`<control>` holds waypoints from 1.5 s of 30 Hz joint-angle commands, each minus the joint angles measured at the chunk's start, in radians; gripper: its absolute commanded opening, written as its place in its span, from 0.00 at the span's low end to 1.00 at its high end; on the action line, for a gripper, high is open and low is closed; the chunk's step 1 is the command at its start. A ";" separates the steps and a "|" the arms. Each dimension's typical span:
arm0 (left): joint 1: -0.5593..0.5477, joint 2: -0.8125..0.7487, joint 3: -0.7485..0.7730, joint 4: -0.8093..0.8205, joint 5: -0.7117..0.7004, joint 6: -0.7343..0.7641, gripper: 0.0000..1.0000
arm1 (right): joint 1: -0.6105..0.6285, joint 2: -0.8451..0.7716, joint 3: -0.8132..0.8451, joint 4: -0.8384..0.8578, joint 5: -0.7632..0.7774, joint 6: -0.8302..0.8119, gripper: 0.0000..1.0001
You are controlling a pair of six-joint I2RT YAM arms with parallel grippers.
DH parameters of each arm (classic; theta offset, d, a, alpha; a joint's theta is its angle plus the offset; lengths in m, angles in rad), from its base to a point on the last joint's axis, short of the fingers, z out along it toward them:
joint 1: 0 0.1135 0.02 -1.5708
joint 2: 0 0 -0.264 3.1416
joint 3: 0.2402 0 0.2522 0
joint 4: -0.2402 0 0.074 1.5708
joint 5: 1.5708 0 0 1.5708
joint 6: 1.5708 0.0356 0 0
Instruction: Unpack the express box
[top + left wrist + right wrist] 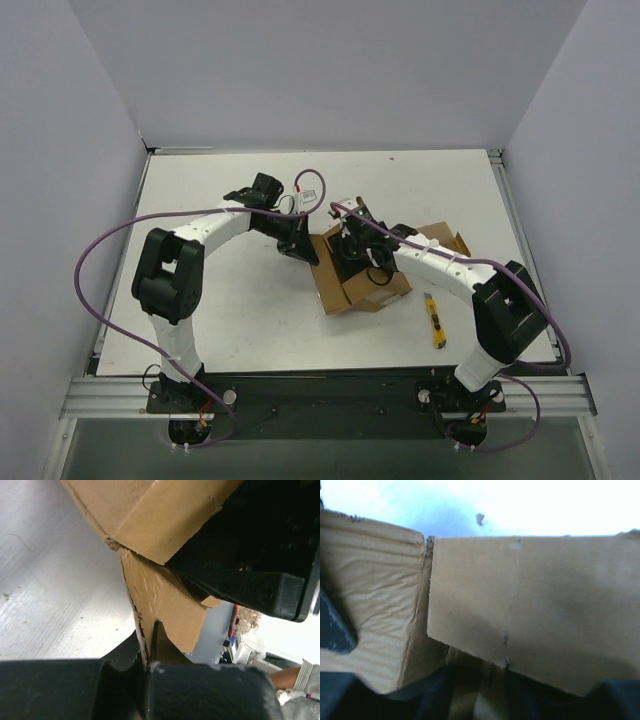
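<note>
The express box sits open in the middle of the table, its flaps spread out. My left gripper is at the box's left side. In the left wrist view this gripper is shut on the edge of a brown cardboard flap. My right gripper reaches down into the box. In the right wrist view its dark fingers stand apart at the bottom edge, with a brown cardboard thing between them. Whether they press on it is unclear. A flat flap fills the view above.
A yellow utility knife lies on the table right of the box, near the right arm's base. Another flap sticks out to the box's right. A crinkled brown surface stands left of my right gripper. Grey walls enclose the table.
</note>
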 commanded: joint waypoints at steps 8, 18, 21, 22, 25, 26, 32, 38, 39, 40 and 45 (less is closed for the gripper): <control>-0.026 -0.023 0.019 0.039 0.016 -0.009 0.00 | 0.038 0.026 0.017 0.001 0.257 -0.157 0.35; -0.021 -0.023 0.015 0.050 0.032 -0.022 0.00 | 0.010 -0.014 0.044 -0.056 0.226 -0.294 0.22; -0.018 -0.020 0.018 0.068 0.045 -0.039 0.00 | -0.018 0.006 0.072 -0.080 0.216 -0.304 0.21; -0.017 -0.020 0.019 0.073 0.057 -0.044 0.00 | -0.028 0.012 0.084 -0.084 0.217 -0.309 0.19; -0.017 -0.023 0.026 0.071 0.065 -0.049 0.00 | -0.050 0.021 0.109 -0.090 0.219 -0.326 0.13; -0.017 -0.025 0.024 0.076 0.066 -0.053 0.00 | -0.053 0.024 0.113 -0.093 0.217 -0.333 0.05; -0.007 -0.027 0.018 0.108 0.091 -0.076 0.00 | -0.062 0.035 0.153 -0.103 0.179 -0.343 0.00; -0.007 -0.030 0.019 0.133 0.104 -0.093 0.00 | -0.062 0.038 0.162 -0.114 0.105 -0.274 0.00; -0.009 -0.031 0.019 0.134 0.106 -0.096 0.00 | -0.064 0.039 0.158 -0.113 0.090 -0.249 0.03; -0.009 -0.030 0.021 0.136 0.108 -0.096 0.00 | -0.067 0.041 0.158 -0.120 0.055 -0.236 0.09; -0.017 -0.030 0.022 0.140 0.111 -0.098 0.00 | -0.058 0.062 0.146 -0.122 0.019 -0.202 0.28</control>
